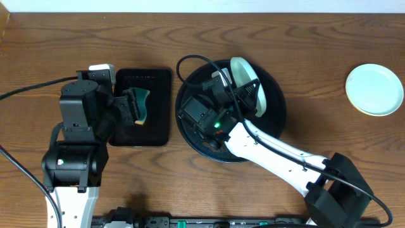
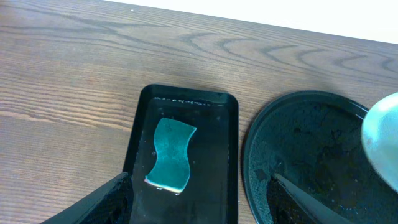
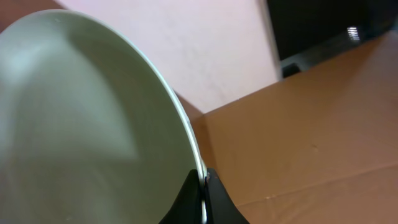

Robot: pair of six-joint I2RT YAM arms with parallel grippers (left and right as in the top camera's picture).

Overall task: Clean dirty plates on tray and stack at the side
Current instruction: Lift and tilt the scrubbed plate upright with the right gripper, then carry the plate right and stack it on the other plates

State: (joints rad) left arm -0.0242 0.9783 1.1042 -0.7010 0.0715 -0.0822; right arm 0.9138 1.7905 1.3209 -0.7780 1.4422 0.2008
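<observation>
My right gripper [image 1: 235, 88] is shut on the rim of a pale mint-white plate [image 1: 252, 85] and holds it tilted on edge above the round black tray [image 1: 190, 136]. In the right wrist view the plate [image 3: 81, 124] fills the left side, its rim pinched between my fingertips [image 3: 204, 186]; its visible face shows no red smear. Two more plates [image 1: 374, 88] are stacked at the far right of the table, mint-white on pale yellow. My left gripper [image 2: 202, 211] is open, hovering over a teal sponge [image 2: 171, 154].
The sponge [image 1: 140, 104] lies in a smaller rectangular black tray [image 1: 158, 126], left of the round tray [image 2: 298, 155], whose surface looks wet. The plate's edge [image 2: 382, 140] shows at the right of the left wrist view. Cables run over the round tray's far rim.
</observation>
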